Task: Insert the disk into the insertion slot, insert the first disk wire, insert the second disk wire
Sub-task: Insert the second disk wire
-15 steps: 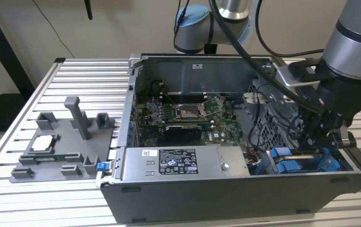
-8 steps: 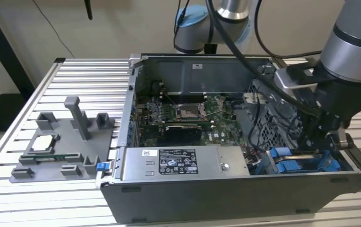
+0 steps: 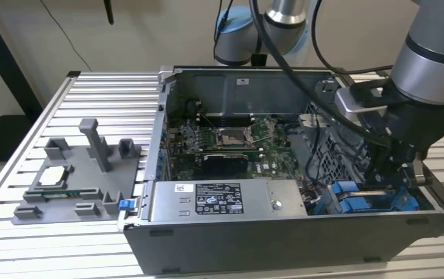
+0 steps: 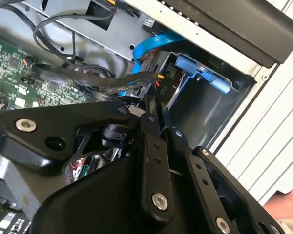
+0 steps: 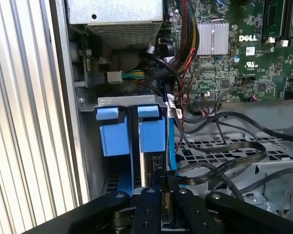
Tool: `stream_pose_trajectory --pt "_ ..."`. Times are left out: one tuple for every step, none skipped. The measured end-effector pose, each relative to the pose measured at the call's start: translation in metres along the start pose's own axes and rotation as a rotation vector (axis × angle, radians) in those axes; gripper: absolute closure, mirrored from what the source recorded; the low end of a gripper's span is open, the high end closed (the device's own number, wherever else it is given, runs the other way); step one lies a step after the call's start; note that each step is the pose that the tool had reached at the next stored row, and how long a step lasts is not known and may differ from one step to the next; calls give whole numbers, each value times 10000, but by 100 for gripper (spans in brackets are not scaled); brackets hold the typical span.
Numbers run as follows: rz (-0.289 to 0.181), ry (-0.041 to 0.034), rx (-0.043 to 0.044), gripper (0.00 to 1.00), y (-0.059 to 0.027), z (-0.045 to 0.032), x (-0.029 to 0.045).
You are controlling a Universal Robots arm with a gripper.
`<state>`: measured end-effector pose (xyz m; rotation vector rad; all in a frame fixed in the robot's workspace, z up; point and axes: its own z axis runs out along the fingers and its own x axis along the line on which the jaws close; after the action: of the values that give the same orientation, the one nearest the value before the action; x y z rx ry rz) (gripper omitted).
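Note:
The disk sits in the insertion slot (image 5: 132, 101), a grey metal bay at the case's front corner. Its blue carrier (image 5: 151, 134) stands beside a second blue carrier (image 5: 112, 136). In the exterior view the carriers (image 3: 359, 202) lie low at the exterior view's right, under the arm. My gripper (image 5: 160, 174) reaches down at the rear of the disk, its black fingers (image 4: 150, 146) pressed close on a dark wire connector. A black flat wire (image 4: 107, 84) leads to the tips (image 4: 156, 105), and a blue wire (image 5: 172, 146) runs alongside. The gripper (image 3: 386, 181) is partly hidden by the arm.
The open computer case rests on a slatted aluminium table (image 3: 20, 244). Inside it are a grey labelled power supply (image 3: 222, 200), the green motherboard (image 3: 222, 139) and loose black cables (image 5: 224, 156) over a perforated tray. A grey fixture (image 3: 75, 180) stands at the exterior view's left.

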<state>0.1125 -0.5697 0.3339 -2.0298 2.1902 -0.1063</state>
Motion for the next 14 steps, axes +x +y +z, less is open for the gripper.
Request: stream_pose_trajectory --pt "2 -18 2 0 -1 -7 -1" --pt "1 -17 3 0 -5 -31 -2" --pt "-1 -5 3 0 -11 -68 -4" --pt "-2 0 3 0 -16 -102 -6" --pt "-1 -3 3 0 -20 -133 -8" --pt "-1 0 3 0 -23 -161 -10" --pt "-1 -1 3 0 -27 -186 -12" --pt "-1 1 3 0 -32 -216 -14" --pt "-1 1 3 0 -37 -248 -16" --pt "-1 -1 3 0 -42 -284 -18" --pt "-1 1 3 0 -49 -332 -21" --pt "0 -2 3 0 -59 -401 -26" --pt "-1 0 4 0 -68 -460 -29" --pt "-1 1 3 0 -73 -489 -31"
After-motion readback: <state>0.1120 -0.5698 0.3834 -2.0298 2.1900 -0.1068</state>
